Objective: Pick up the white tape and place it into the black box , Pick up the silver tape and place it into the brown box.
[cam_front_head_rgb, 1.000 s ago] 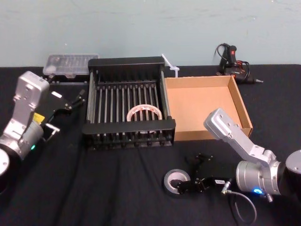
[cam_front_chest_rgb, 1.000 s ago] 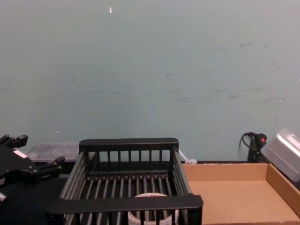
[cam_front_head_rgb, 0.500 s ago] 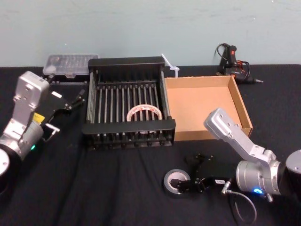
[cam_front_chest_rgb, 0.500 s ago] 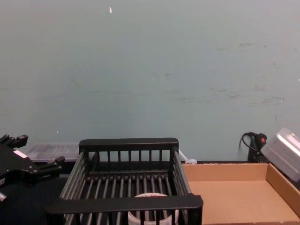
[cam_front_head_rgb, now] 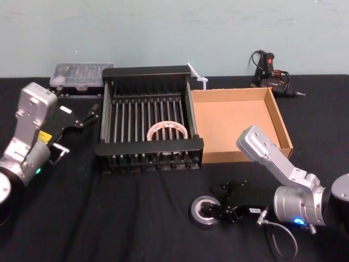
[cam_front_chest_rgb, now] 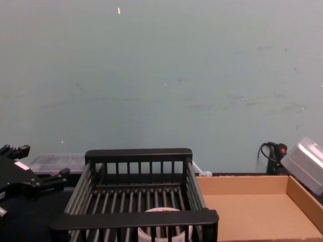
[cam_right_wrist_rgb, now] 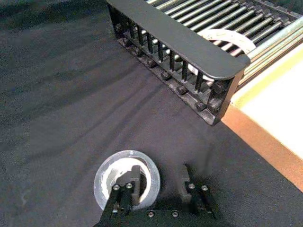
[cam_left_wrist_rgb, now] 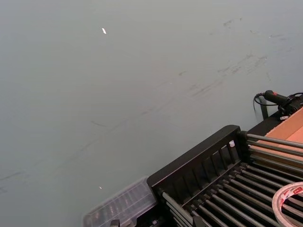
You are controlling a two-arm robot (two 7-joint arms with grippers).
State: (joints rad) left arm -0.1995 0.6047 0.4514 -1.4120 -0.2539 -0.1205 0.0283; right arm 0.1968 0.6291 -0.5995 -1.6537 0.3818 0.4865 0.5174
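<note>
The right gripper point(cam_right_wrist_rgb: 156, 182) is down at the tabletop point(cam_front_head_rgb: 109, 218) near its front edge, right of the middle. Its jaws are partly open and straddle the wall of the silver tape point(cam_right_wrist_rgb: 106, 177): one finger point(cam_right_wrist_rgb: 130, 182) stands inside the roll's pale core and the other outside the ring. There looks to be a gap between fingers and wall, so it has hold of nothing yet. The roll lies flat on the black cloth, well apart from both boxes. Beyond it the black box point(cam_front_head_rgb: 150, 146) stands toward the middle of the tabletop with the white tape point(cam_front_head_rgb: 154, 131) lying flat on its slatted floor, so the first half of the task looks done. The brown box point(cam_front_head_rgb: 279, 123) sits just against the black box's right side, nothing in it. The left gripper point(cam_front_head_rgb: 87, 115) hangs parked near the left edge of the tabletop beside the black box, jaws apart and holding nothing. The step in hand is the grasp of the silver tape. The next move calls for pinching the jaws on the roll's wall, lifting it clear, and carrying it back and to the right over the brown box's low near wall.
</note>
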